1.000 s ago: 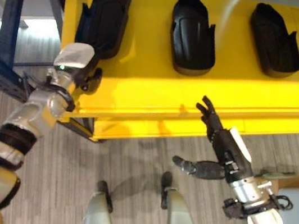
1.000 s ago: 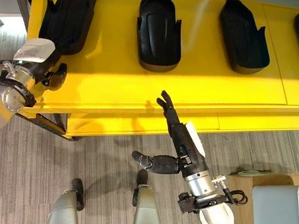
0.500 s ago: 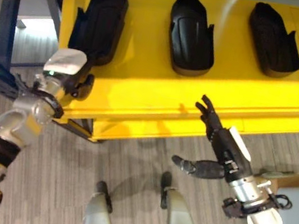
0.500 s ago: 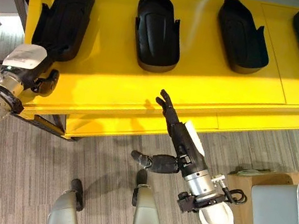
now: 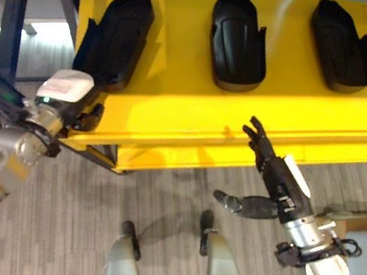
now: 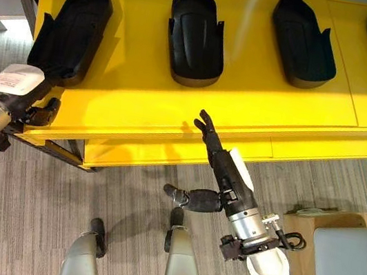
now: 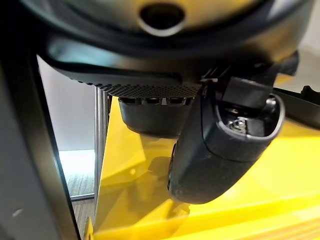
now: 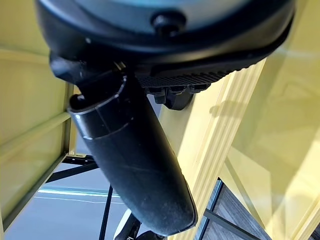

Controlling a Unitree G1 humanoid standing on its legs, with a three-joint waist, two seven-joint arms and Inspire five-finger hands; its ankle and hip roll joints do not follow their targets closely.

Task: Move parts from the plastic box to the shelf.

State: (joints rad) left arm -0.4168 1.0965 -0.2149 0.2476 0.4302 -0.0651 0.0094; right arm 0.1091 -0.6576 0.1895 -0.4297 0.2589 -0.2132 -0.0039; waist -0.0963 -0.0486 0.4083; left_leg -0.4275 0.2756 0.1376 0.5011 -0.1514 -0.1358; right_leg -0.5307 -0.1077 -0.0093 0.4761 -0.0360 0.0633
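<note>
A yellow shelf [image 5: 173, 115] carries several black moulded parts in a row. The leftmost part [image 5: 116, 36] lies near the shelf's left end, and a second part [image 5: 237, 38] and a third part [image 5: 341, 44] lie to its right. My left hand [image 5: 71, 95] sits at the shelf's left front corner, just below the leftmost part and touching its near end. It is open, with its thumb [image 7: 220, 145] over the yellow surface and nothing held. My right hand [image 5: 274, 180] is open and empty below the shelf's front edge, its straight fingers pointing up at that edge.
A dark blue frame post [image 5: 14, 13] stands left of the shelf. A grey box [image 6: 344, 268] and a brown board [image 5: 358, 224] sit at the lower right. Grey carpet lies below the shelf.
My left hand has drawn back down and to the left, with the leftmost part shifting along, to the shelf corner. The right hand has stayed put.
</note>
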